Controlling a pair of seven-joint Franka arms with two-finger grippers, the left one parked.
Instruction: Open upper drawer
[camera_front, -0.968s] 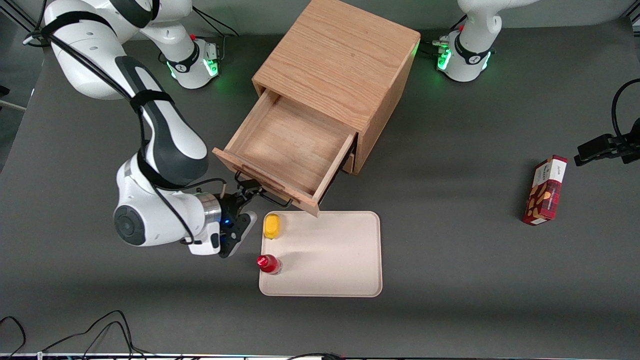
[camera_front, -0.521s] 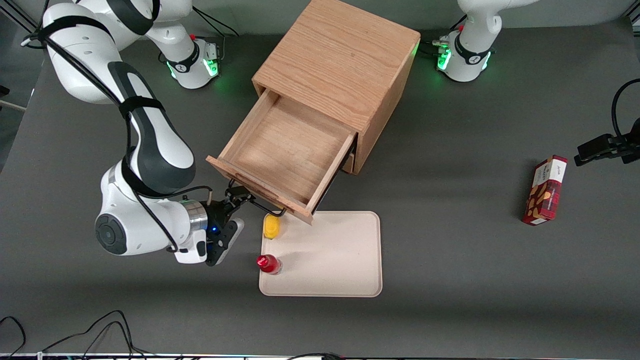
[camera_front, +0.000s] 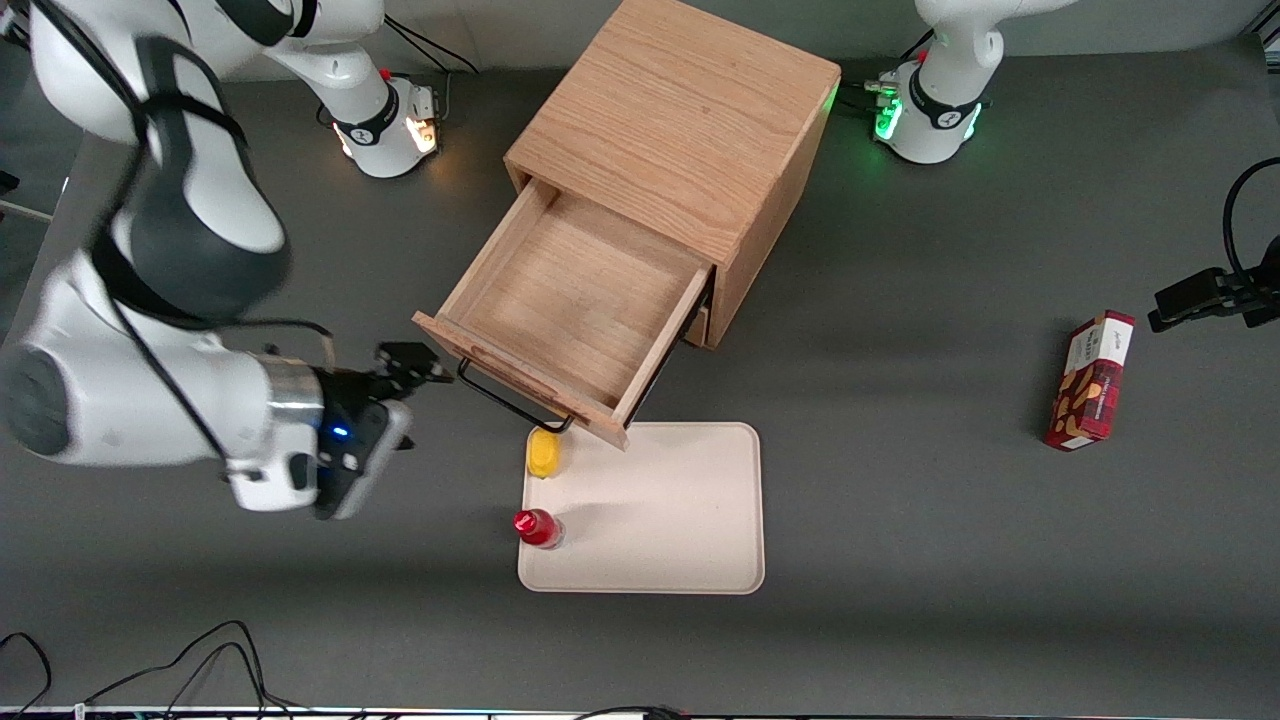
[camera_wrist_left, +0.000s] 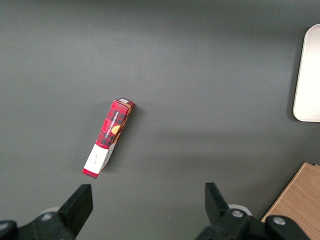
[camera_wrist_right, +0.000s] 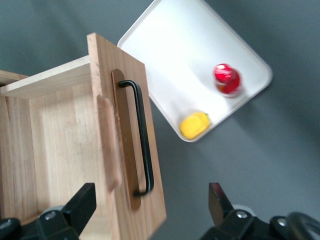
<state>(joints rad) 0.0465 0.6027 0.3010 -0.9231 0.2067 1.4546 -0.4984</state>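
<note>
The upper drawer of the oak cabinet is pulled well out and its wooden box is empty. Its thin black bar handle runs along the light wood front; it also shows in the right wrist view on the drawer front. My gripper is open and empty. It sits off the handle's end, toward the working arm's end of the table, not touching the handle. In the right wrist view the gripper has its fingers spread wide, with the drawer front between them at a distance.
A cream tray lies on the table in front of the drawer, holding a yellow object and a red object. A red box lies toward the parked arm's end. Cables run along the table's near edge.
The gripper moved away from the handle and drew back toward the working arm's end of the table. The drawer slid out slightly further, then stopped.
</note>
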